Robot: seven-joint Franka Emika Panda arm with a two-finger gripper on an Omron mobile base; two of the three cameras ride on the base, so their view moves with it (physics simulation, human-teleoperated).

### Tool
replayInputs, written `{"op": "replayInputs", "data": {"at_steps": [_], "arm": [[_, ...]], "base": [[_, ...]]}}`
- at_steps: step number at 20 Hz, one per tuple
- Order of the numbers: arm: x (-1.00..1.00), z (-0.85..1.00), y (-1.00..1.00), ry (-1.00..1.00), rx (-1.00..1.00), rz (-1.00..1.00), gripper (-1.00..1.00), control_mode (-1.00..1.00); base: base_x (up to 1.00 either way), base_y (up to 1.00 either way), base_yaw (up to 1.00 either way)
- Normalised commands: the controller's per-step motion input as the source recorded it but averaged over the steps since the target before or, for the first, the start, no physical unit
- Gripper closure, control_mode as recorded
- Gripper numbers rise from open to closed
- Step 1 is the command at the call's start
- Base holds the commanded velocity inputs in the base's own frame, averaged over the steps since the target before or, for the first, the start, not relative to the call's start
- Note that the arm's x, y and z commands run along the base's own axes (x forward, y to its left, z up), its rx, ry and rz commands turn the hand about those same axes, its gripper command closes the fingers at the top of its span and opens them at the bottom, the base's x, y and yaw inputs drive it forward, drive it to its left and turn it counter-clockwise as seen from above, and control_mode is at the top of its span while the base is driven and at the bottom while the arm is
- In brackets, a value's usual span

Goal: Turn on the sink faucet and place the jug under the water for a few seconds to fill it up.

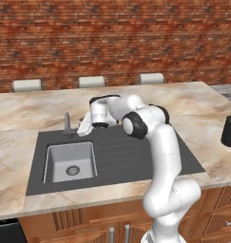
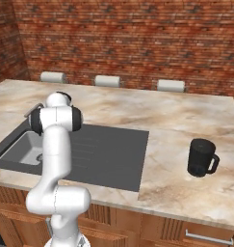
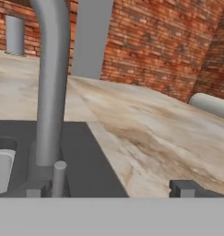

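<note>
Left base view, going left to right: faucet (image 1: 67, 124) stands upright at the back edge of the sink (image 1: 136, 156), just behind the basin (image 1: 70, 162). No water stream is visible, so the faucet looks off. The gripper (image 1: 83, 128) sits just right of the faucet, low over the dark panel, pointing left toward it. The arm bends back to the right across the drainboard. Far right on the counter (image 1: 22, 142), well apart from sink and hand, stands the jug (image 1: 229, 131), upright.

Right base view: the arm's upper links cover the hand. The jug (image 2: 201, 157) stands alone on the counter right of the sink, its handle toward the right.

Hand view: the spout (image 3: 51, 83) rises vertical in the left half, long axis up and down, curving over at the top. The small lever (image 3: 59, 177) stands just in front of its base. The left fingertip (image 3: 38, 191) is right beside the lever; the right fingertip (image 3: 183, 188) is far off over the counter. The jaws are spread wide and pinch nothing.

Key relation: the lever lies straight ahead of the hand but off-centre, hard by the left finger, not midway. Judgement: the next move is a short nudge or push on the lever with that finger side. The jug comes later and needs a long reach to the right.
</note>
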Motion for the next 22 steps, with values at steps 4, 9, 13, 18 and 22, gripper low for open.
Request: {"op": "replayInputs", "data": {"at_steps": [4,9,13,18,22], "arm": [[0.10,-0.23,0.19,0.00,0.00,0.03,-1.00,-1.00],[0.15,-0.18,0.24,0.00,0.02,0.02,-1.00,-1.00],[0.18,-0.21,0.37,0.00,0.01,0.00,-1.00,-1.00],[0.12,-0.24,0.44,0.00,0.00,0.00,1.00,-1.00],[0.08,-0.10,0.46,0.00,0.00,0.00,1.00,-1.00]], "base": [[0.00,0.00,0.00],[0.00,0.00,0.00],[0.00,0.00,0.00],[0.00,0.00,0.00],[0.00,0.00,0.00]]}}
